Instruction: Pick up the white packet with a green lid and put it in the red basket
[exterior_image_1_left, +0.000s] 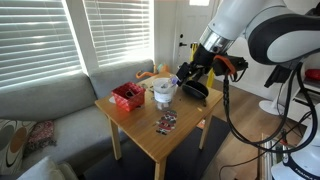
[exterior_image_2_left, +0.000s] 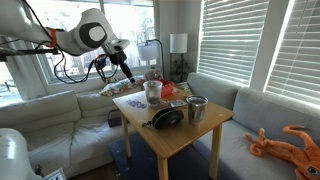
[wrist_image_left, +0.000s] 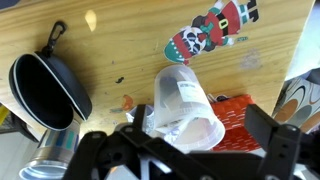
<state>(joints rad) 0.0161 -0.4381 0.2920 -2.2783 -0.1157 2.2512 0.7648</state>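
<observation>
The red basket (exterior_image_1_left: 127, 95) stands on the wooden table (exterior_image_1_left: 150, 135) near its far corner, beside the round white tub (exterior_image_1_left: 163, 92). In the wrist view the tub (wrist_image_left: 186, 105) fills the middle and the red basket (wrist_image_left: 240, 112) shows just behind it. My gripper (wrist_image_left: 200, 140) is open and empty, with its fingers spread wide on either side of the tub in that view. In an exterior view the gripper (exterior_image_1_left: 186, 75) hovers above the table beside the tub. I cannot make out the white packet with a green lid; it may be hidden by the tub or the fingers.
A dark multicoloured flat sticker (wrist_image_left: 212, 30) lies near the table's edge. A black oval case (wrist_image_left: 48, 88) and a metal cup (exterior_image_2_left: 196, 108) stand on the other side. A grey sofa (exterior_image_1_left: 50, 110) runs beside the table.
</observation>
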